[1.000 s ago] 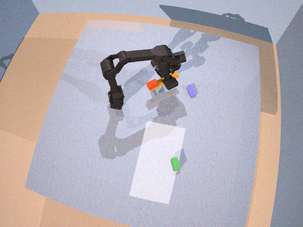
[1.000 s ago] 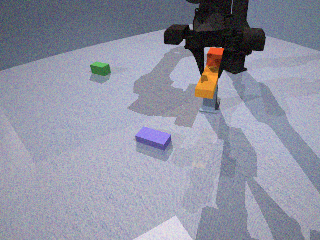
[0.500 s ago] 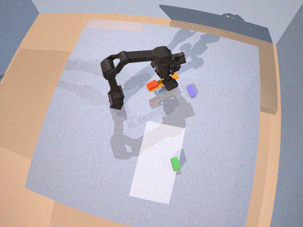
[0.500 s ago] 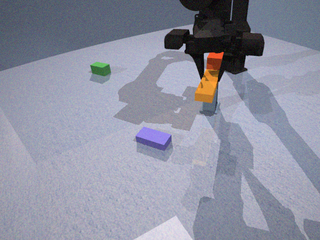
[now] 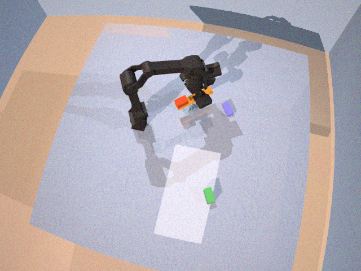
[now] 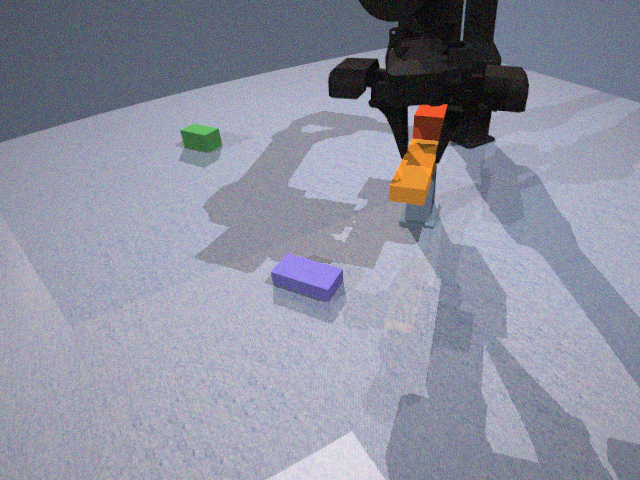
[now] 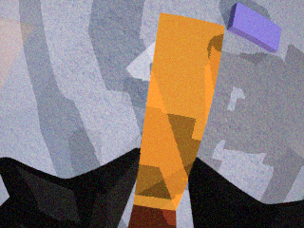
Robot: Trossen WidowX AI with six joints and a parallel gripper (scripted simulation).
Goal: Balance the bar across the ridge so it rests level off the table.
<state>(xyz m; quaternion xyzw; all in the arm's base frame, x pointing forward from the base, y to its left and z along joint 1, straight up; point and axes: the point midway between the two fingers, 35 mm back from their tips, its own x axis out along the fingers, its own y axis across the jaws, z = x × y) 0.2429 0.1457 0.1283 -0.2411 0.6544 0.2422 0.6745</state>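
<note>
Top view: arm [image 5: 163,68] bends from its base over the middle of the tabletop [image 5: 87,175], with the pincer [image 5: 201,97] pointing down.
Bar, top view: bar [image 5: 186,100], orange with a redder end, sticks out on both sides of the pincer; the pale ridge [image 5: 190,109] shows just under it.
Other blocks, top view: purple block [image 5: 227,108] lies near the pincer; green block [image 5: 208,195] lies well apart, at the edge of a pale rectangle.
Exterior view: pincer [image 6: 421,147] is clenched on the bar [image 6: 413,175], one dark finger on each long side.
Bar, exterior view: held above the tabletop [image 6: 129,361], directly over the ridge [image 6: 419,209]; whether its underside touches the ridge top cannot be told.
Other blocks, exterior view: purple block [image 6: 307,276] lies flat beside the arm's shadow; green block [image 6: 201,136] lies farther back.
Wrist view: bar [image 7: 178,114] runs lengthwise away from the camera between the dark fingers, its red end nearest.
Background, wrist view: purple block [image 7: 256,27] lies beyond the bar's far end, to the right.
</note>
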